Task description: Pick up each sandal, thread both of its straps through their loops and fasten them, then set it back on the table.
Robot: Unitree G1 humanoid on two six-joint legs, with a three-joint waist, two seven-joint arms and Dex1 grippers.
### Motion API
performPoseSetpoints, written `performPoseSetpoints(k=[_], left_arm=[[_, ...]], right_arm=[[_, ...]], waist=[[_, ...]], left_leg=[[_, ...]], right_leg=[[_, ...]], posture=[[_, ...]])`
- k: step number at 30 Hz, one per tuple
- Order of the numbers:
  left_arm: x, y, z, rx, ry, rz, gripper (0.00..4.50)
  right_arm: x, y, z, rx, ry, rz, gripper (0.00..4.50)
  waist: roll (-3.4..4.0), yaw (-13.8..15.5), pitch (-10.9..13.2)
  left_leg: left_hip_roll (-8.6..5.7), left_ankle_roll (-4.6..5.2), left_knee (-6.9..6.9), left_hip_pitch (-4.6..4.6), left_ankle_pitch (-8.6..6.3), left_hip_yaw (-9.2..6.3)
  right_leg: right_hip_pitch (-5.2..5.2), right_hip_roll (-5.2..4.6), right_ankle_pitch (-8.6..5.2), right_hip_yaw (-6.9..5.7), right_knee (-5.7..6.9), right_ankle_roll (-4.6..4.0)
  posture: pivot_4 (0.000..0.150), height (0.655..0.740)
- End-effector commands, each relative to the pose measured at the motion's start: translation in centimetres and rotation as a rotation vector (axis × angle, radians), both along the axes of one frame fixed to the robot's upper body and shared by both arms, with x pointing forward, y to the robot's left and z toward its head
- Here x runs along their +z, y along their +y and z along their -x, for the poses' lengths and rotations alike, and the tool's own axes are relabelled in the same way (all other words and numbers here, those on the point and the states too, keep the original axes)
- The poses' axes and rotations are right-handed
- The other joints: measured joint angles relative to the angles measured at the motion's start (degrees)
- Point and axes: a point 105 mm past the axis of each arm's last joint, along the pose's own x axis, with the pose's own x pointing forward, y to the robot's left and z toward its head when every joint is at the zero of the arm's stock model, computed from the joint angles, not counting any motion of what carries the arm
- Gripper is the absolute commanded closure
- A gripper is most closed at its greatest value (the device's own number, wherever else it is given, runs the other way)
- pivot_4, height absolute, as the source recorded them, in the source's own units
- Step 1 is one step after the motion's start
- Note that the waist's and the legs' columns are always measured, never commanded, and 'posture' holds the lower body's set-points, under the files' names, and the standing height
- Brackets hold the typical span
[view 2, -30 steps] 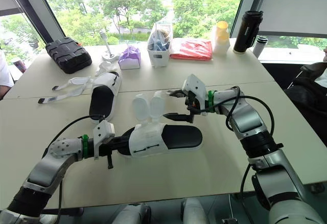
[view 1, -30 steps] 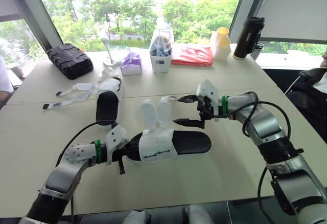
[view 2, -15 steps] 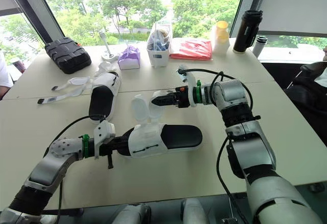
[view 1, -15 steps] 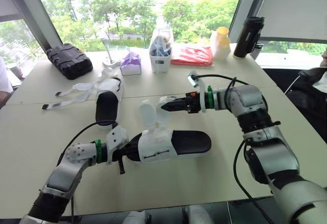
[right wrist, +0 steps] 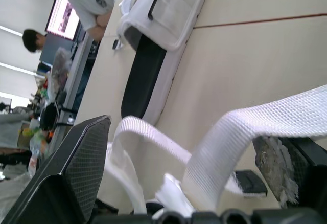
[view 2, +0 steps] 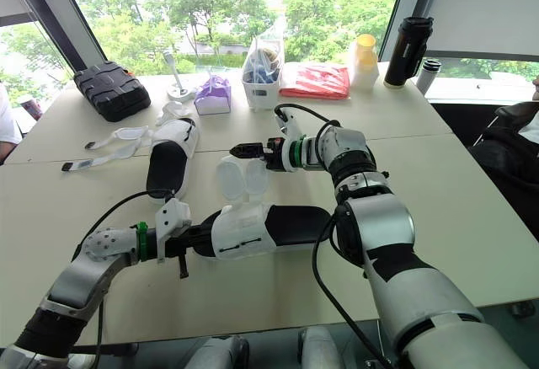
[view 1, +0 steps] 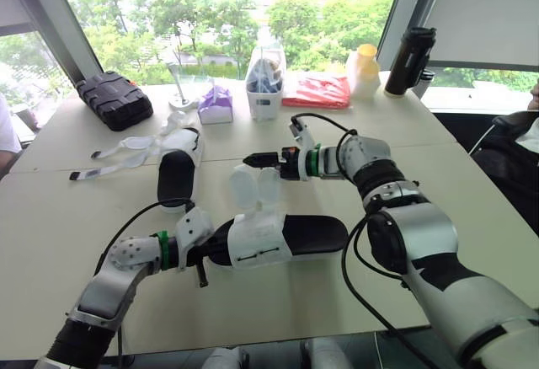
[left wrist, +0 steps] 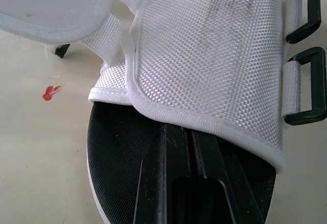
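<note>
The near sandal (view 1: pixel 290 236), with a black sole and white upper, lies across the table's front. My left gripper (view 1: pixel 209 252) is shut on its toe end, its fingers (left wrist: pixel 186 183) tucked under the upper beside two black loops (left wrist: pixel 306 86). Both of this sandal's white straps (view 1: pixel 257 187) stand upright. My right gripper (view 1: pixel 251 160) reaches in from the right, just above the strap tips. It is open, and one strap (right wrist: pixel 265 116) runs across the gap between its fingers. The second sandal (view 1: pixel 178 167) lies farther back on the left, its straps (view 1: pixel 118 154) loose on the table.
Along the far edge stand a black case (view 1: pixel 115 98), a purple tissue pack (view 1: pixel 216 104), a white basket (view 1: pixel 265 82), a red bag (view 1: pixel 317 91), a yellow-lidded bottle (view 1: pixel 365 70) and a black flask (view 1: pixel 410 61). A person (view 1: pixel 526 129) sits at the right edge.
My right gripper has swung from beside the sandal's heel leftward and away, and now stretches out over the upright straps. The left gripper and the sandal have stayed put.
</note>
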Motion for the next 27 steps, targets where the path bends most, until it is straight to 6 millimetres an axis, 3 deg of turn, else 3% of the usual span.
performPoseSetpoints(k=[1, 11, 14, 21, 27], left_arm=[[-0.8, -0.3, 0.5, -0.016, 0.027, -0.023, 4.44], [-0.9, -0.6, 0.9, -0.009, 0.035, -0.010, 4.44], [-0.8, -0.6, 0.9, -0.008, 0.035, -0.007, 4.50], [-0.8, -0.6, 1.0, -0.004, 0.037, -0.005, 4.50], [-0.8, -0.7, 1.1, -0.007, 0.043, -0.005, 4.50]], right_arm=[[2.2, 0.3, -0.9, -0.046, -0.049, -0.055, 0.00], [3.4, 0.2, -1.4, -0.087, -0.068, -0.088, 0.00], [3.8, 0.4, -1.5, -0.083, -0.081, -0.096, 0.86], [5.1, 0.5, -1.2, -0.044, -0.115, -0.145, 4.41], [7.2, 0.6, 0.8, 0.190, -0.286, -0.132, 4.47]], waist=[[0.00, -0.03, 0.00], [0.00, -0.21, 0.00], [0.01, -0.21, 0.00], [0.00, -0.22, 0.00], [0.03, -0.29, 0.02]], left_leg=[[-0.02, 0.00, 0.00, 0.00, 0.00, 0.00], [-0.03, 0.00, -0.02, 0.01, 0.00, 0.00], [-0.03, 0.00, -0.02, 0.01, 0.00, 0.01], [-0.03, 0.00, -0.03, 0.01, 0.00, 0.01], [-0.04, 0.01, -0.03, 0.00, 0.00, 0.02]], right_leg=[[0.00, 0.00, 0.00, 0.00, 0.00, 0.00], [0.00, -0.01, 0.00, 0.01, 0.01, 0.00], [0.00, -0.01, 0.00, 0.01, 0.01, 0.00], [0.00, -0.01, 0.00, 0.01, 0.01, 0.00], [-0.01, 0.00, 0.00, 0.01, 0.00, 0.00]], posture=[[0.150, 0.7400], [0.150, 0.7400], [0.150, 0.7400], [0.150, 0.7400], [0.150, 0.7400]])
